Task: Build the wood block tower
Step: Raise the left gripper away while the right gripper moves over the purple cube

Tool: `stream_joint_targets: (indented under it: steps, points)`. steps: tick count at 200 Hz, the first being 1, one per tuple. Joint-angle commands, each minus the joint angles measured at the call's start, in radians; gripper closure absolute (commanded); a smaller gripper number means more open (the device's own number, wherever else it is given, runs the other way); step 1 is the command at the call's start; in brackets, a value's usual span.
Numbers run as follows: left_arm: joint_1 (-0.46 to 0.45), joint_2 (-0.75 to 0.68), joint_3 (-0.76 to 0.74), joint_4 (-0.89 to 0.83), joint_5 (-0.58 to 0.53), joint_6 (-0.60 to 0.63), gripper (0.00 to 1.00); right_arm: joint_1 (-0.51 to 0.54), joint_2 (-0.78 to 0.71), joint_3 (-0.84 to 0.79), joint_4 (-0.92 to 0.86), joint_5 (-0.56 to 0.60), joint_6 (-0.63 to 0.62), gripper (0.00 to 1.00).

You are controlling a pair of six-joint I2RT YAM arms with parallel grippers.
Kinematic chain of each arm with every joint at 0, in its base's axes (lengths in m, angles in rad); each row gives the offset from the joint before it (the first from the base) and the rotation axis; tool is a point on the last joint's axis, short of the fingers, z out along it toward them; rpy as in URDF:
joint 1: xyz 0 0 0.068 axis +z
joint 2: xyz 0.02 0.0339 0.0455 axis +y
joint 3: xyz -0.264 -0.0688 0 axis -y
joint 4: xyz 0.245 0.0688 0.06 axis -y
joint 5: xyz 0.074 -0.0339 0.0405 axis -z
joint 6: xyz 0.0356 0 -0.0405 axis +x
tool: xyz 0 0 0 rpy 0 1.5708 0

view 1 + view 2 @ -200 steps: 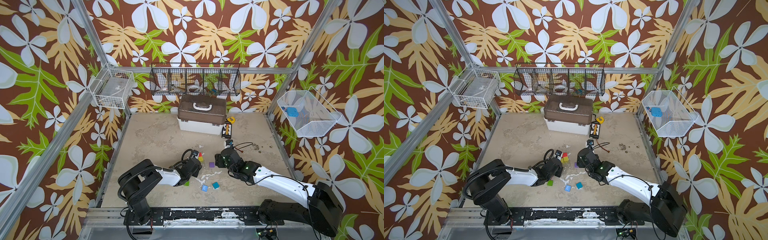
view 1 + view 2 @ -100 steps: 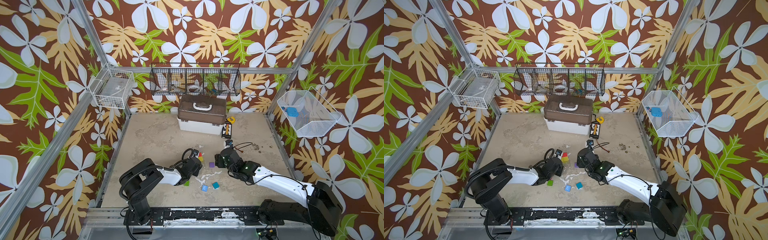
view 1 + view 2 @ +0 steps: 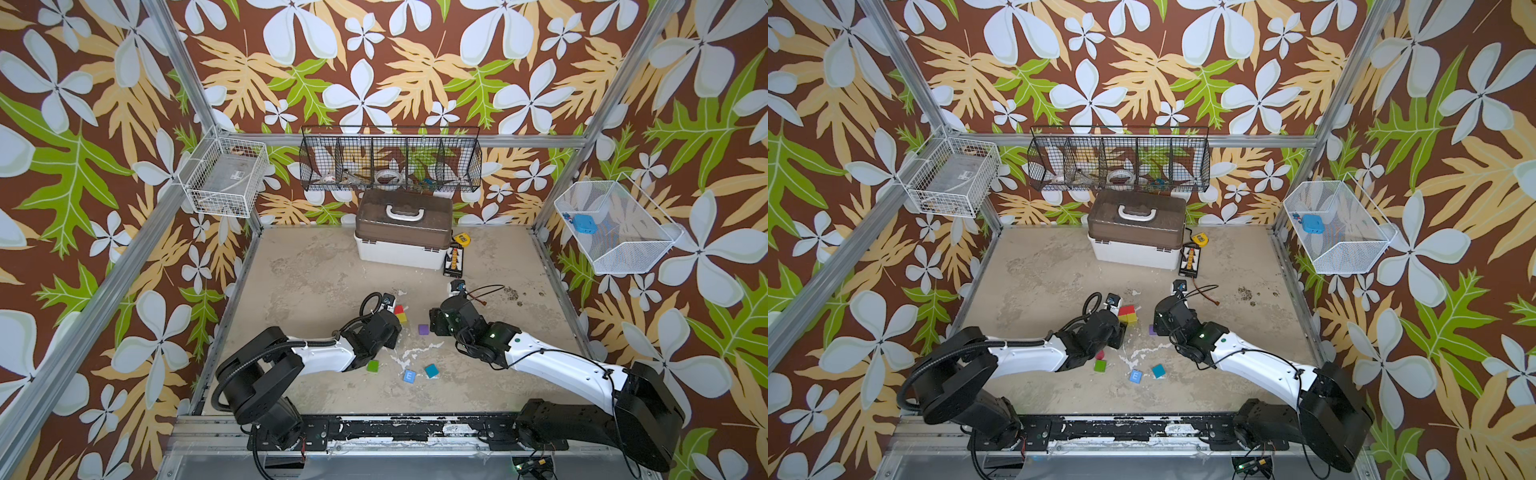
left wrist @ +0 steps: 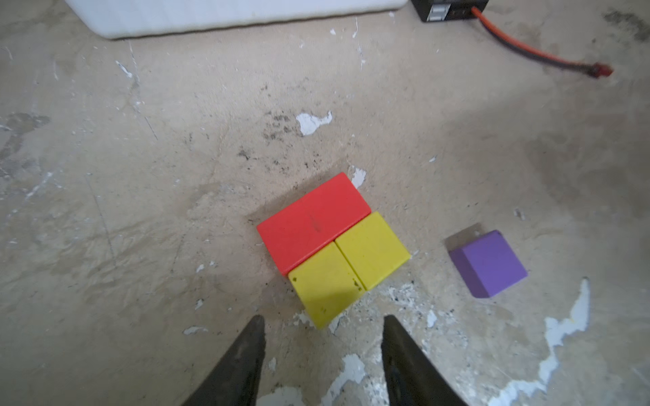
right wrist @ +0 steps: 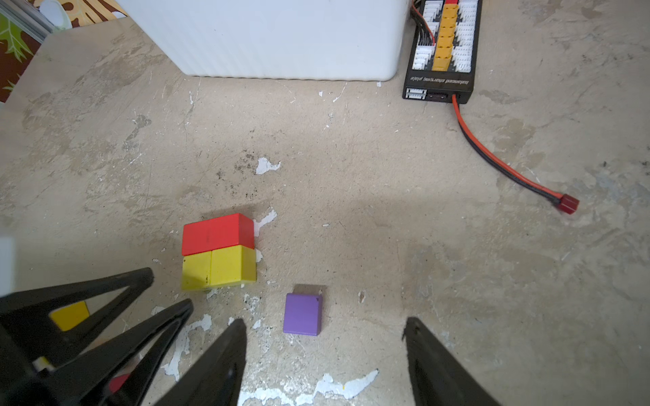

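The wood block tower (image 3: 1128, 314) sits mid-tabletop (image 4: 140, 175). We see a red block (image 4: 313, 221) with two yellow blocks (image 4: 371, 249) touching its long side, all flush. The left hand (image 4: 322, 318) is open and grips nothing, and its fingertips sit at the nearest yellow corner. The right hand (image 5: 325, 320) is open wide and empty, and the purple cube (image 5: 302, 314) lies untouched well below its fingertips. A green block (image 3: 372, 365), a blue "E" cube (image 3: 409, 375) and a teal block (image 3: 431, 370) lie loose nearer the arm bases.
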Motion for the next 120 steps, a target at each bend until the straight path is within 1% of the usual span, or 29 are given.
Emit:
stream_joint_targets:
  steps: [1,10,22,44,56,73,82,92,99,112,120]
  points:
    - [0.004,-0.105,0.036,-0.121,-0.015,-0.057,0.36,0.0,0.001,0.006,-0.002,0.018,-0.007,0.29]
    - [0.004,-0.177,0.058,-0.174,-0.021,-0.087,0.34,0.0,0.001,0.008,-0.003,0.014,-0.007,0.29]
    - [0.007,-0.27,0.1,-0.242,-0.036,-0.132,0.28,0.001,0.0,0.008,-0.002,0.008,-0.006,0.29]
    - [0.021,-0.424,0.177,-0.31,-0.042,-0.183,0.09,0.0,0.004,0.009,-0.003,-0.013,-0.007,0.28]
    - [0.028,-0.476,0.206,-0.324,-0.09,-0.187,0.01,0.0,0.009,0.013,-0.011,-0.022,-0.007,0.28]
    - [0.056,-0.522,0.193,-0.316,-0.224,-0.221,0.0,0.001,0.021,0.02,-0.017,-0.028,-0.007,0.28]
    - [0.094,-0.538,0.154,-0.28,-0.251,-0.245,0.0,0.001,0.034,0.021,-0.014,-0.027,-0.007,0.28]
    - [0.155,-0.55,0.089,-0.204,-0.205,-0.258,0.0,0.001,0.052,0.029,-0.013,-0.022,-0.01,0.28]
    - [0.207,-0.552,0.037,-0.138,-0.135,-0.268,0.0,0.001,0.072,0.036,-0.011,-0.018,-0.015,0.28]
    - [0.308,-0.534,-0.043,-0.062,-0.011,-0.351,0.01,0.001,0.125,0.064,-0.018,-0.003,-0.019,0.29]
    - [0.353,-0.517,-0.091,0.0,0.055,-0.373,0.02,0.001,0.163,0.085,-0.027,0.005,-0.021,0.3]
